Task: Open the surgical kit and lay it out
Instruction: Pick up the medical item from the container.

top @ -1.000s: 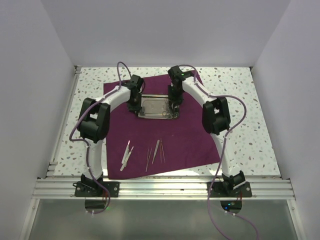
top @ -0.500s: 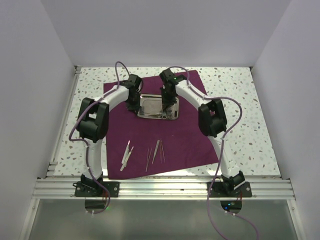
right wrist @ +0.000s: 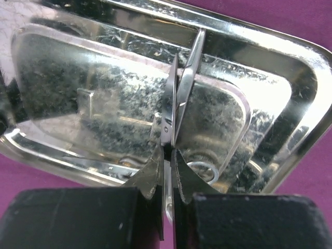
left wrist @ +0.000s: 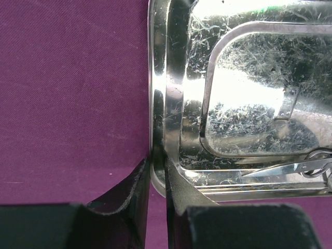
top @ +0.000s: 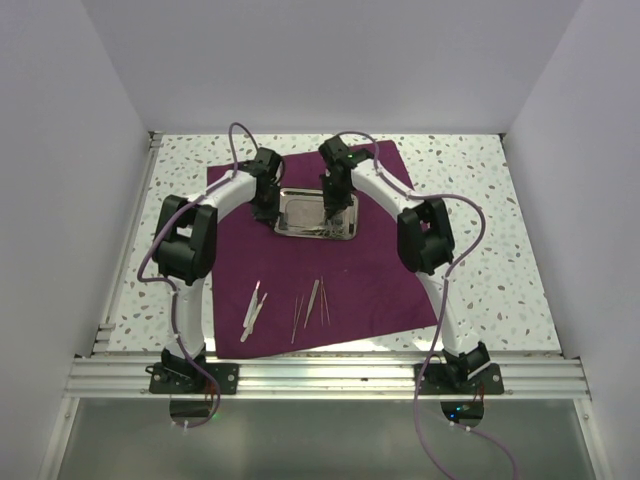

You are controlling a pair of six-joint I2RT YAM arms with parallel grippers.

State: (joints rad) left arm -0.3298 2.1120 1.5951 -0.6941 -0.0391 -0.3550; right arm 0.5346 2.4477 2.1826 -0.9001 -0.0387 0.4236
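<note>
The dark purple cloth lies spread open on the table. The shiny steel tray sits on its far middle. My left gripper is shut on the tray's left rim, one finger inside and one outside. My right gripper is over the tray and shut on the ring-handled scissors near their pivot, blades pointing away. Another ring-handled tool shows in the left wrist view. Tweezers and thin probes lie in a row on the cloth's near part.
The speckled table surrounds the cloth. White walls close it in on the left, right and back. An aluminium rail with both arm bases runs along the near edge.
My right gripper has moved left, from the tray's right end to over its middle. My left gripper has stayed on the tray's left rim. The laid-out instruments have not moved.
</note>
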